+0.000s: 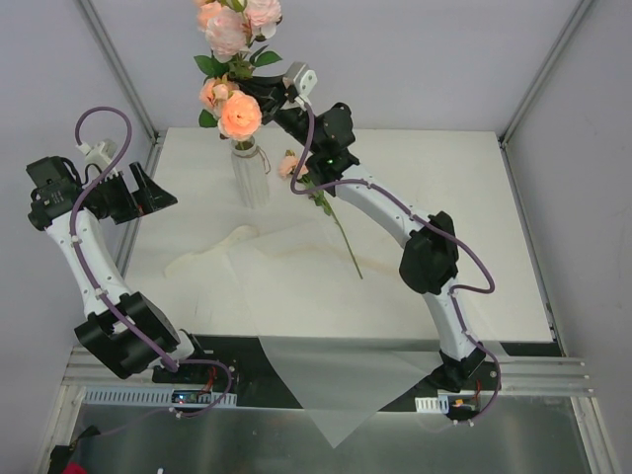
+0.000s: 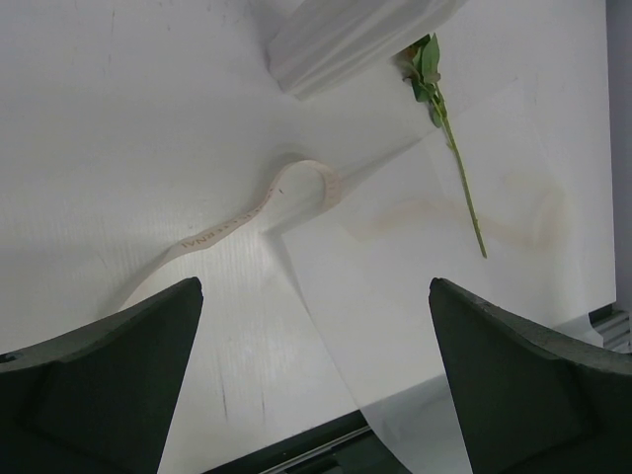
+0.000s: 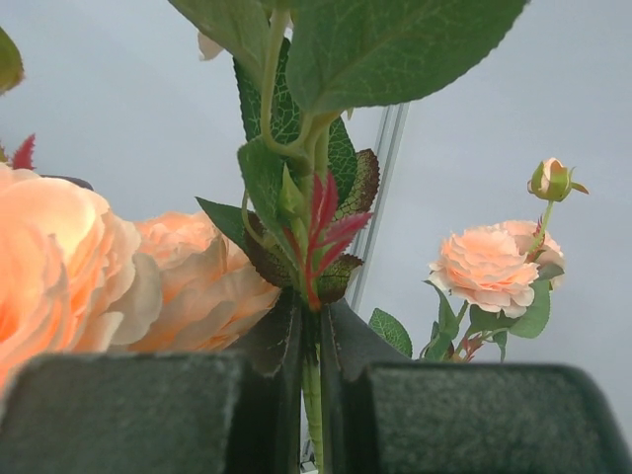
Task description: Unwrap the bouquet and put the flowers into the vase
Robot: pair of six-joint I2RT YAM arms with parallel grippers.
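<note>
A flower stem is pinched in the right hand — left hand spread empty — so the vase could be dragged over.

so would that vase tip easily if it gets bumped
Probably: the vase is slim and the flowers tower well above its mouth, so it looks top-heavy. The right gripper, shut on a stem among them, might drag it over if it pulls sideways.
</note>
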